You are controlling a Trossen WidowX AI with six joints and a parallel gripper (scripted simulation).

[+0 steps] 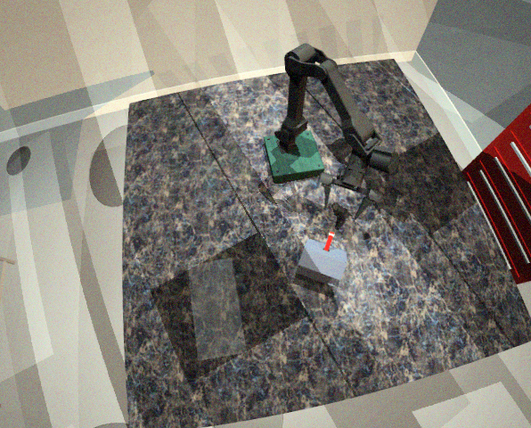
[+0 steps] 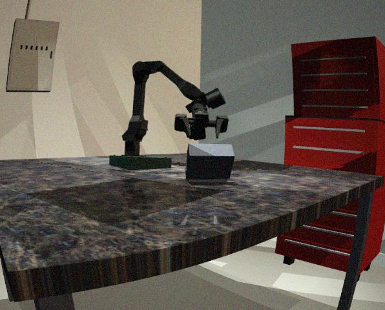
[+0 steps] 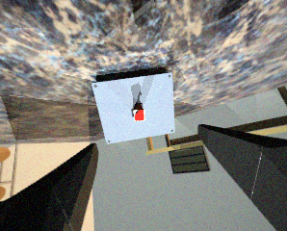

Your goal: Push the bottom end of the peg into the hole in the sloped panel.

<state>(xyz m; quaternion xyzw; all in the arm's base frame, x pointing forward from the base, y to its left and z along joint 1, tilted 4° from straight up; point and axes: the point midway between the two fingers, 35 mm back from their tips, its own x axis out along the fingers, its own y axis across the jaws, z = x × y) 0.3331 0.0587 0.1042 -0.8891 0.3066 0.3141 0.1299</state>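
Red peg sits in the sloped panel; gripper fingers wide, empty.

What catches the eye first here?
A small red peg sticks out of the pale sloped panel mid-table. Just behind it hangs the dark arm's gripper, fingers spread wide and holding nothing. A tall red tool cabinet stands beside the table.

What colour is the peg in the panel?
Red with a white tip; clearest in the top view.

Workshop, red tool chest, marble table
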